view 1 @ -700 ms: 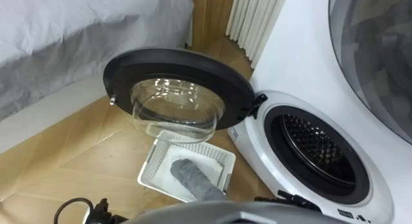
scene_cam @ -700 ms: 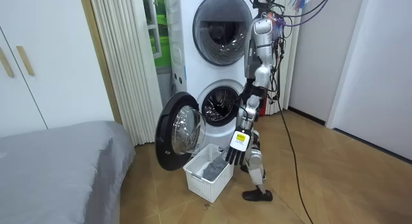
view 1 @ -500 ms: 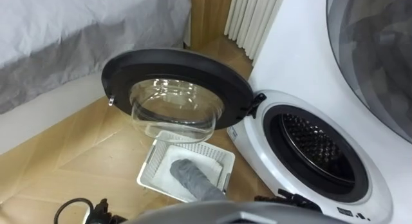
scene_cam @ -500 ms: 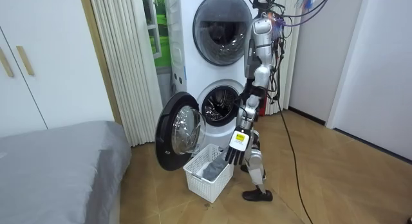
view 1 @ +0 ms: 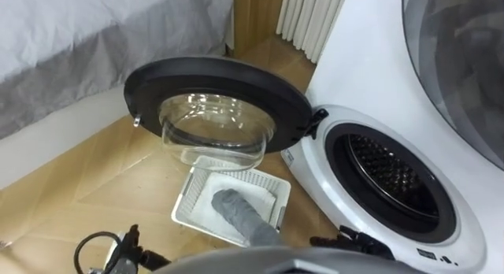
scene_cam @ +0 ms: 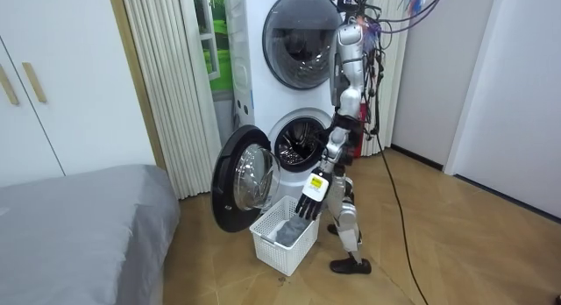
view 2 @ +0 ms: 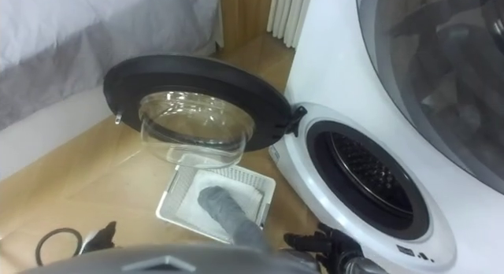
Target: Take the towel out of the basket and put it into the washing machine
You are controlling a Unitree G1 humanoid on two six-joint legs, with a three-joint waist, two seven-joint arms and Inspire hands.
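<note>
Left hand [scene_cam: 308,200]: fingers straight, empty, left of white perforated plastic basket [view 1: 185,197]. Rolled grey towel [view 1: 236,215]: I judge soft, light; grasp mid-roll.

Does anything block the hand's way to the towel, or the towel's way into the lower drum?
Nothing visible. The rolled grey towel lies uncovered in the white slatted basket, with the open left hand hanging to the left of it. The round black-rimmed glass door is swung wide, leaving the washing machine's drum mouth free.
</note>
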